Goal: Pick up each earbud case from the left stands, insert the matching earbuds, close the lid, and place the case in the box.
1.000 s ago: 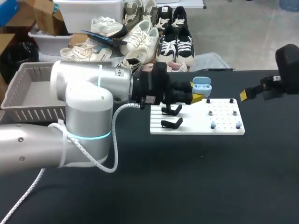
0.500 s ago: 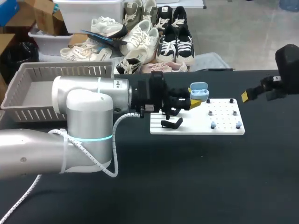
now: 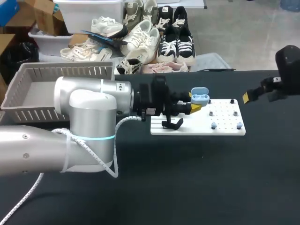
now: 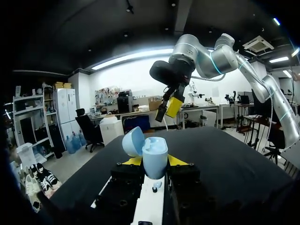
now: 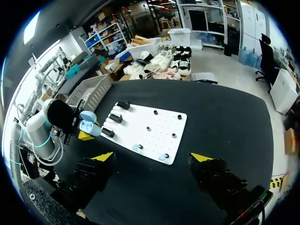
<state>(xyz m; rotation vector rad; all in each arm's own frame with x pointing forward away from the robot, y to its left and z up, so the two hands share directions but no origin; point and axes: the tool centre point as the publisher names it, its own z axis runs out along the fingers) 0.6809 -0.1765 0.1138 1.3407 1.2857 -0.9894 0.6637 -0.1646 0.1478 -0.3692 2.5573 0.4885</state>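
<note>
**Left pincer clamped on the open blue earbud case, right one hanging wide open**

Head cam, bottom to top: my left arm (image 3: 84, 136) fills the lower left of the frame and reaches to the middle over the black table (image 3: 197, 178). There my left gripper (image 3: 193, 101) has both yellow tips squeezed on the light blue earbud case (image 3: 200, 97), lid flipped up, right by the stand end of the white board (image 3: 225, 123). A black stand (image 3: 172, 123) sits just under my wrist, and the light blue earbuds (image 3: 213, 125) are on the board's near edge, right of centre. My right gripper (image 5: 152, 157) is over at the right edge of the frame, well apart from the board, fingers spread with nothing in them. The grey basket (image 3: 28, 89) is in the upper left.
</note>
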